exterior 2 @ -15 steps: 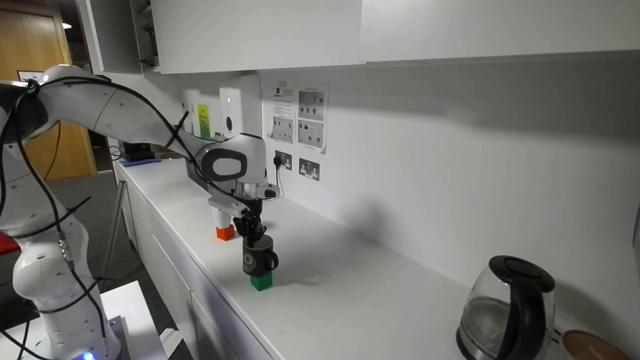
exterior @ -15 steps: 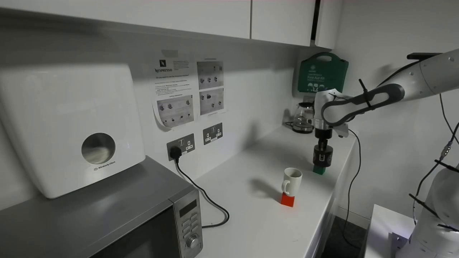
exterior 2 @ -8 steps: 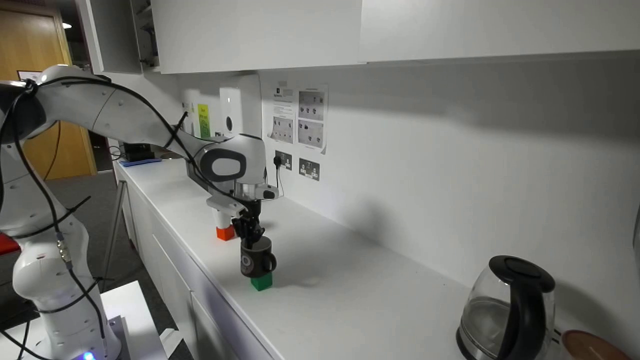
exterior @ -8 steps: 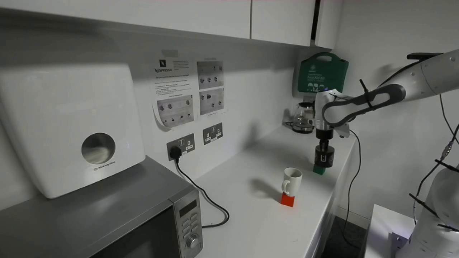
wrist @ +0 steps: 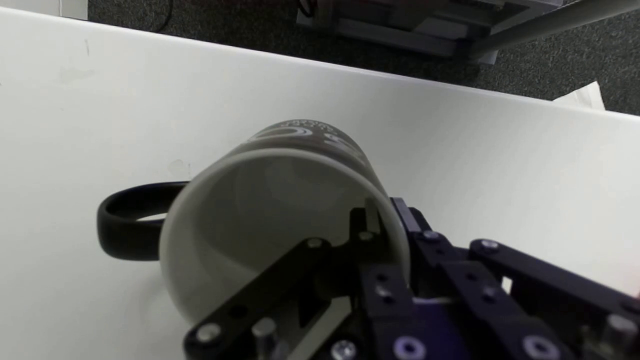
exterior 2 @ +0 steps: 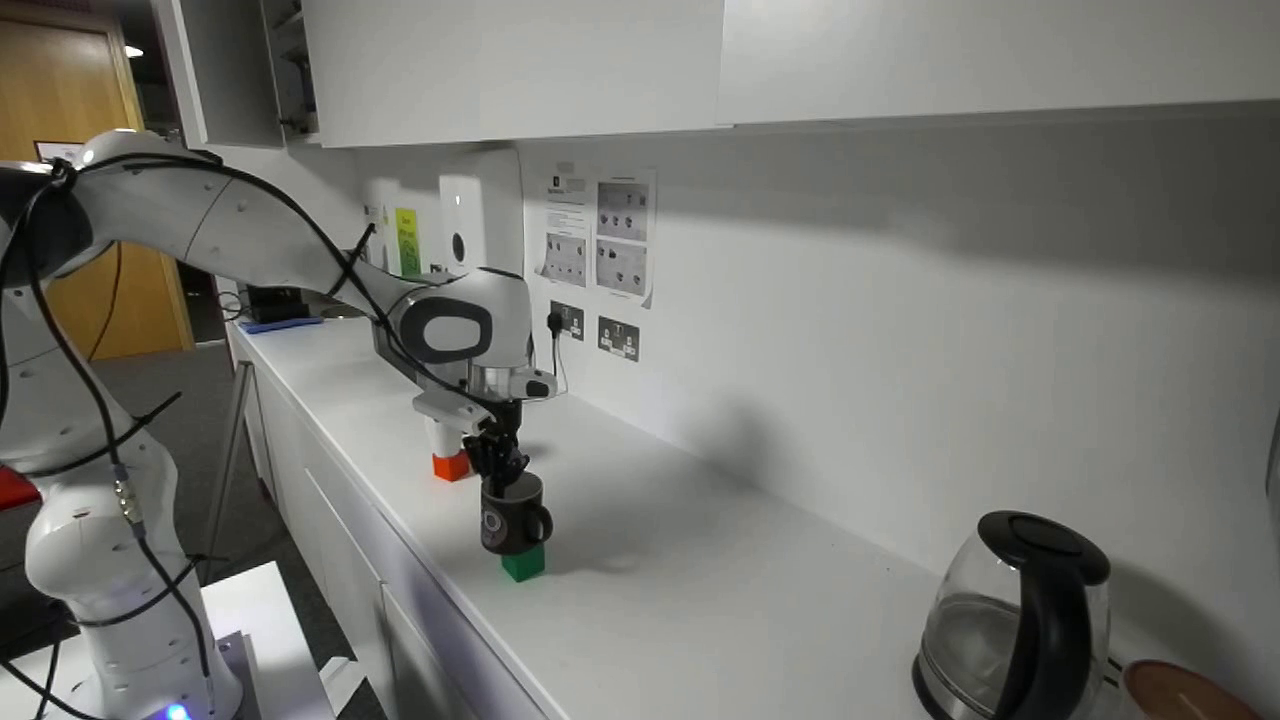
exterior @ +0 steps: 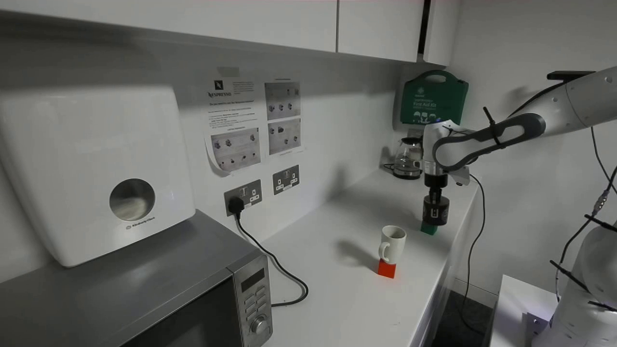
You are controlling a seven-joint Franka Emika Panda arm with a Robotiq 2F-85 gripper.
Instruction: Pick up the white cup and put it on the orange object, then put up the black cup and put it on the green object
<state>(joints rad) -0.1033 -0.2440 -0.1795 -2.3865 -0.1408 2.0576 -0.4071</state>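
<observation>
My gripper [wrist: 387, 214] is shut on the near wall of the black cup [wrist: 295, 131], one finger inside the pale interior and one outside. The cup hangs upright, its handle pointing away from the fingers. In both exterior views the black cup [exterior 2: 512, 525] is right above the green object [exterior 2: 523, 566], shifted slightly to one side; whether they touch I cannot tell. The green object is hidden in the wrist view. The white cup [exterior: 393, 245] stands upright on the orange object [exterior: 386, 269], nearer the microwave; the arm partly covers that white cup [exterior 2: 443, 437] in an exterior view.
A glass kettle [exterior 2: 1020, 620] stands at the far end of the counter, with a brown round thing [exterior 2: 1190, 690] beside it. The microwave [exterior: 193, 279] and its power cord [exterior: 291, 277] occupy the opposite end. The counter's front edge [wrist: 320, 64] runs close to the black cup.
Early in the last second, my gripper and the black cup shifted slightly towards the counter's front edge. Since half a second ago they have stayed still.
</observation>
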